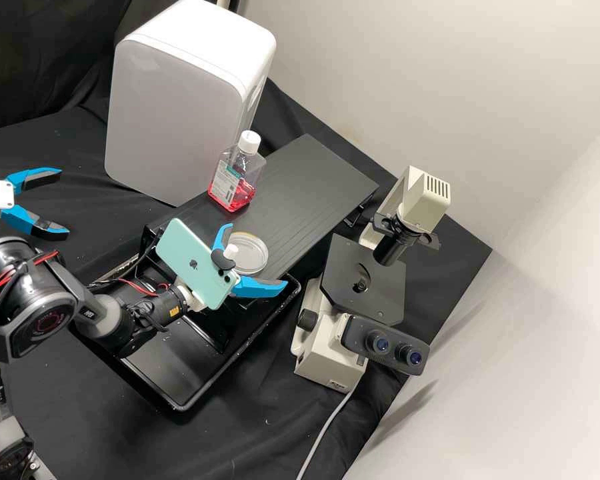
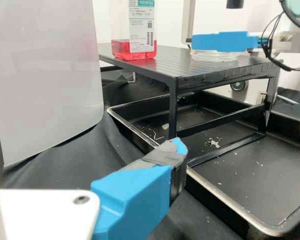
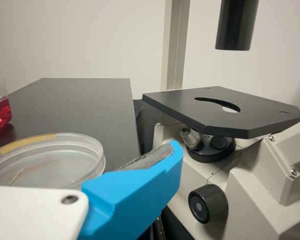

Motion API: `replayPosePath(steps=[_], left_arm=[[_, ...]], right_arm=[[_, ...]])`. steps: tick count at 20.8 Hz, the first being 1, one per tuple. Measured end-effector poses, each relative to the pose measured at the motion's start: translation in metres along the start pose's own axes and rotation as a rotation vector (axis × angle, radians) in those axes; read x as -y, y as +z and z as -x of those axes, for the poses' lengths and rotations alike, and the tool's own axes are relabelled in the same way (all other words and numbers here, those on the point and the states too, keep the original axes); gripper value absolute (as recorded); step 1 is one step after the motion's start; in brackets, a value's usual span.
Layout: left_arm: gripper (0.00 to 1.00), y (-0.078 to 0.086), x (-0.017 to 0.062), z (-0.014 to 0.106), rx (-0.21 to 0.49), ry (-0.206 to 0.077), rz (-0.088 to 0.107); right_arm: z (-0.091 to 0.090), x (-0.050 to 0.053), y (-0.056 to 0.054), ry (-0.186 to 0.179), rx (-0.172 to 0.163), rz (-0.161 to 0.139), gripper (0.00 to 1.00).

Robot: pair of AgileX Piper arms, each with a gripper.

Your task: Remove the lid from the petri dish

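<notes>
High view: your petri dish (image 1: 250, 255) rests on the black shelf (image 1: 313, 180), at the end nearest the arms; the bottle of red liquid (image 1: 234, 179) stands at its 11 o'clock, well apart, and the microscope (image 1: 353, 313) sits off toward its 4 o'clock. Your right gripper (image 1: 257, 257) has its fingers spread wide, one at the dish's 9 o'clock and one at its 5 o'clock, so the dish lies between them; I cannot tell whether either pad touches the rim. Your left gripper (image 1: 63, 202) hangs far out at the dish's 9 o'clock over the black cloth, fingers parted and holding nothing.

Expect clear thin plastic: very light, stiff yet brittle, and smooth enough to slip; squeeze gently. The lid (image 3: 42, 150) looks to sit loosely over the base like a cap, so take it by opposite sides of its rim, high on the side wall; pinch lower and you will likely clamp the base too, or drag the whole dish across the shelf.

The dish lies flat with the lid facing up, its axis vertical; being round, it has no long axis across the shelf, so any pair of opposite rim points should serve. A yellow strip (image 3: 27, 142) runs along the lid near the edge farther from your right wrist camera.
</notes>
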Motion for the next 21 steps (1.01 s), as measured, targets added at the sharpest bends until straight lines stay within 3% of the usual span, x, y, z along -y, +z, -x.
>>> replayPosePath(steps=[13, 20, 21], left_arm=[[1.0, -0.0006, 0.0002, -0.0001, -0.007, 0.0, 0.002], [1.0, -0.0004, -0.0005, -0.0009, -0.009, 0.004, 0.005], [1.0, -0.0006, -0.0004, -0.0009, -0.01, 0.003, 0.005]], right_arm=[[0.0011, 0.0018, 0.0019, 0.013, -0.013, -0.006, 1.0], [0.0039, 0.0096, 0.0022, 0.002, -0.028, -0.007, 1.0], [0.0039, 0.0098, 0.0014, 0.008, -0.029, 0.005, 1.0]])
